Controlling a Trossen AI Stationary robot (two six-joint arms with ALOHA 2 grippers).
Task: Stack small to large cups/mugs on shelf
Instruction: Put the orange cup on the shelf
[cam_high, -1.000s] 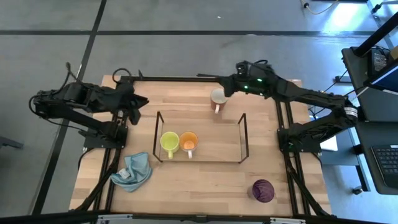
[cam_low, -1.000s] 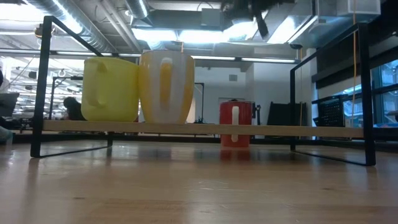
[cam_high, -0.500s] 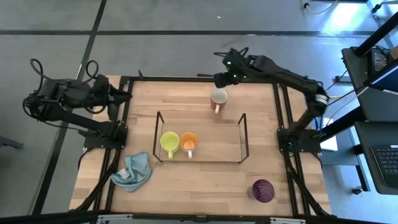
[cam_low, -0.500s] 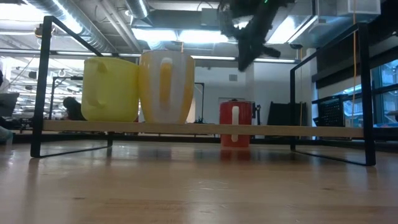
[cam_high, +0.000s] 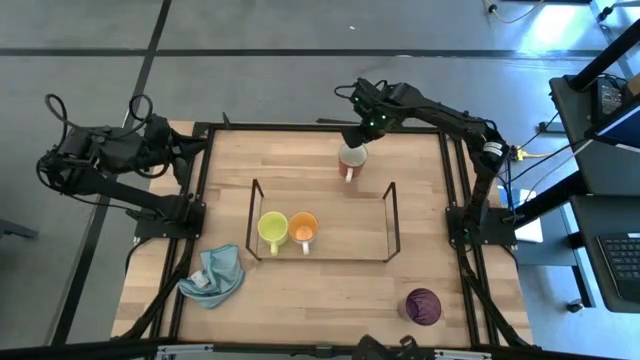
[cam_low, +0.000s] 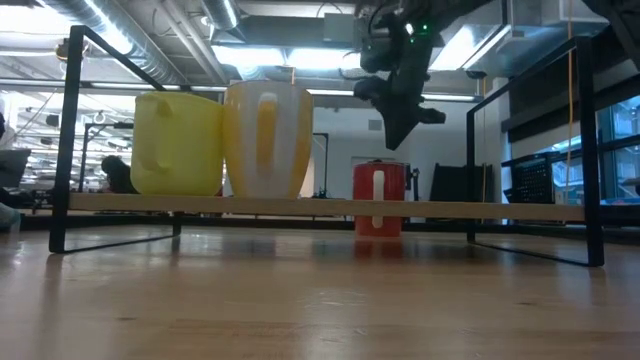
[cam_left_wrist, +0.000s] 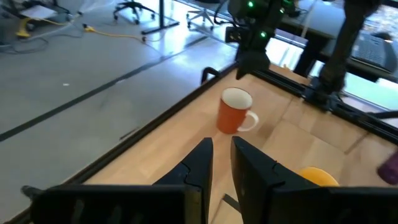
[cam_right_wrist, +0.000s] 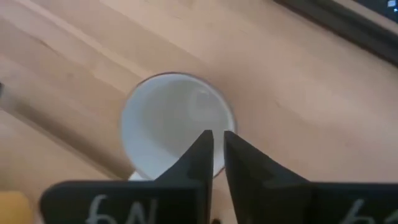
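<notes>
A red-orange mug (cam_high: 350, 157) with a white inside (cam_right_wrist: 171, 121) and a white handle stands upright on the table, between the shelf (cam_high: 390, 215) and the far edge. My right gripper (cam_right_wrist: 216, 134) points down just above its mouth and clear of the rim (cam_low: 400, 142), with a narrow gap between its fingers. A yellow-green mug (cam_high: 272, 228) and an orange mug (cam_high: 303, 228) stand side by side on the shelf's left half. A dark purple cup (cam_high: 422, 305) sits near the front right corner. My left gripper (cam_left_wrist: 222, 142) waits at the far left (cam_high: 192, 152), slightly open and holding nothing.
A light blue cloth (cam_high: 215, 275) lies crumpled near the front left. The shelf's thin black wire ends (cam_low: 70, 130) rise at both sides. The shelf's right half is bare board. The black table frame (cam_high: 455, 200) runs along the table's sides.
My right gripper has come down over the red-orange mug and tipped from nearly level to pointing down. My left gripper has drawn back toward the table's left edge. No mug has moved.
</notes>
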